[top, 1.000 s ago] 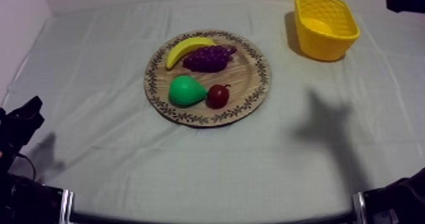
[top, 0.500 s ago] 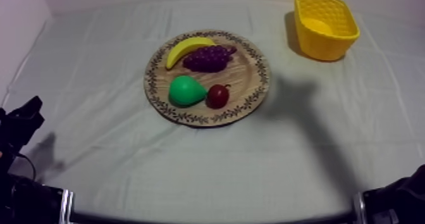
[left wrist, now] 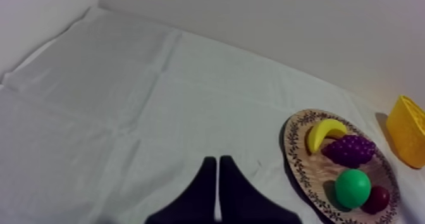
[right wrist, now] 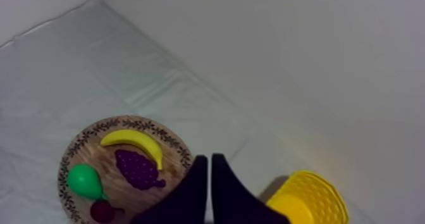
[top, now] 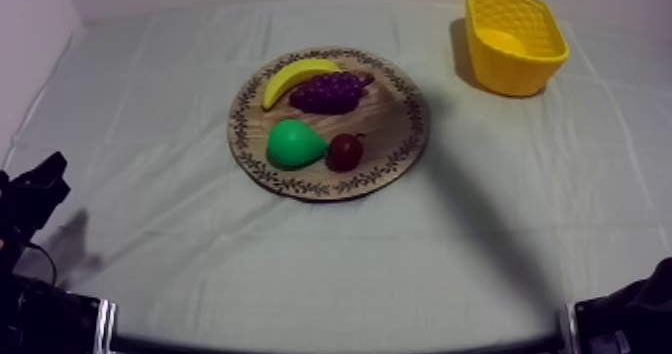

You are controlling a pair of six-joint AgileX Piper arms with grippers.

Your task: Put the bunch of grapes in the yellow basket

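Bunch of grapes on wooden board, long axis crosswise; right gripper, fingers pressed together, overhead between board and yellow basket, seemingly nearer; left gripper likewise closed, well apart.

Found no readable text, label, brand, number or sign on the wooden board, the yellow basket beside it, or the cloth

**Colours & patterns**

Showing deep purple on bunch of grapes, yellow on banana, bright green on pear, dark red on small red fruit. Carrying brown wood grain w/ dark leafy band round rim of wooden board. Showing lattice texture on yellow basket; grey-white on cloth.
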